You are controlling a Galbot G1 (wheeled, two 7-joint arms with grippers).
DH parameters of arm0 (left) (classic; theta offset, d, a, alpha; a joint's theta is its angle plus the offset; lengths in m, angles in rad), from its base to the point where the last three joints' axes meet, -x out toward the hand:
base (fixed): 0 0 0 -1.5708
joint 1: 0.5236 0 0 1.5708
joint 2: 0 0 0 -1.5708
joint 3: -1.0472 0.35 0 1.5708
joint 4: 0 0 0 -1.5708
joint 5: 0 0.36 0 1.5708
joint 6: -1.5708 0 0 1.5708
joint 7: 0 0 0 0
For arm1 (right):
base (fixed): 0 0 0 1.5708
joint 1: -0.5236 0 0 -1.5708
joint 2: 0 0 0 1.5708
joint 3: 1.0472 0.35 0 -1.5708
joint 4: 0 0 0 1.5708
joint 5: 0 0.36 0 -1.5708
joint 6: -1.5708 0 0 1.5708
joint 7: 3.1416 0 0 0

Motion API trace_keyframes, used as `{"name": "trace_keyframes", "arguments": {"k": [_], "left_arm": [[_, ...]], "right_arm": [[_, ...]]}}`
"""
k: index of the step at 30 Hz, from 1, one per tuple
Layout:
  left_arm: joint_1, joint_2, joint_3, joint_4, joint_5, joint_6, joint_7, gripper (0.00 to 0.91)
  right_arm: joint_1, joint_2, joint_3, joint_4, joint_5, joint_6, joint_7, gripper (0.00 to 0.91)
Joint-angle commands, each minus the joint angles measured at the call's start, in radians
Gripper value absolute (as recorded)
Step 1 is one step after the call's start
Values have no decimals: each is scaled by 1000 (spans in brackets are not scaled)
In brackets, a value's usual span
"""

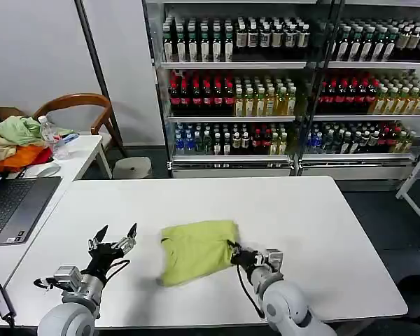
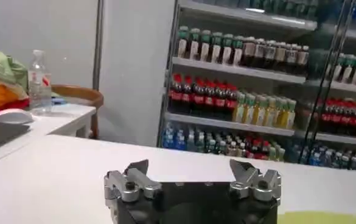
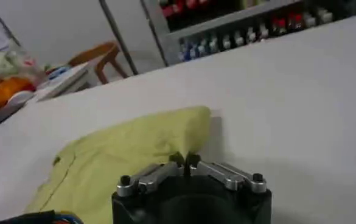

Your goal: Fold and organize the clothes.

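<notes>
T-shirt (image 1: 197, 250) lies folded at tabletop (image 1: 322, 231) centre. Right end effector (image 1: 234, 251), at its 3 o'clock edge, apparently pinches fabric; pulling may slide it. Left end effector (image 1: 115, 239) open, empty.

Grey rounded arms, black end effectors, silver screwed fingers (image 2: 132, 182), black cables

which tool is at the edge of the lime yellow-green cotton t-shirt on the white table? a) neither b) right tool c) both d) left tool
b: the right tool, fingertips together, sits at the right edge of the folded lime yellow-green cotton T-shirt, while the left tool hangs open above the white table, apart from the cloth.
</notes>
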Motion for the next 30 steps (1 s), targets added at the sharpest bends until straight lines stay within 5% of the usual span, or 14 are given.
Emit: {"name": "trace_keyframes", "arguments": {"k": [1,13,30], "left_arm": [[-1,5,7,9,7,0,-4,907],[11,2,12,20,27,-9,-3,907],[13,-17,14,9,45,-9,-4,907]], "right_arm": [[66,29,16,-65,-33,125,94,0],[-1,0,23,-27,-40,128,160,0],[-26,-36,29,13,-54,108,129,0]]}}
